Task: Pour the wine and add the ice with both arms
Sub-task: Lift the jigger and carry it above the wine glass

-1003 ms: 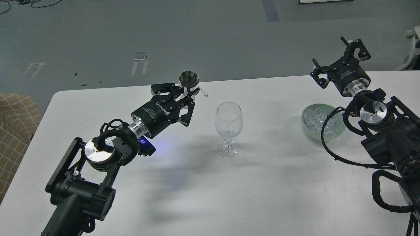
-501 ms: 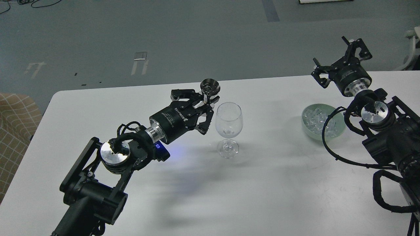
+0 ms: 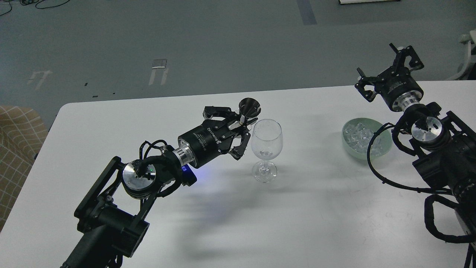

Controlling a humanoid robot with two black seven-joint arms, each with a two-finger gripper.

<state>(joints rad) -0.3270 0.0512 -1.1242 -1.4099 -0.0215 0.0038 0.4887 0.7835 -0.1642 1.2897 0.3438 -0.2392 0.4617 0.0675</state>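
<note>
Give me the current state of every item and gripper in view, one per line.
left gripper: shut on the metal jigger, close beside the glass rim.
metal jigger: held, tilted toward the glass.
wine glass: upright on the table, something small and clear in the bowl.
ice bowl: on the table, holding ice cubes.
right gripper: open, empty, raised beyond the bowl.

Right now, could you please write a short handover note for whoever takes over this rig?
Left gripper: shut on a small steel measuring cup, tilted beside the rim of the clear stemmed wine glass.
Right gripper: open, empty, raised beyond the pale green bowl of clear ice lumps.
Done: cup brought to the glass.
Left: pouring, if not finished; moving ice from the bowl. I cannot tell what is in the glass.
</note>
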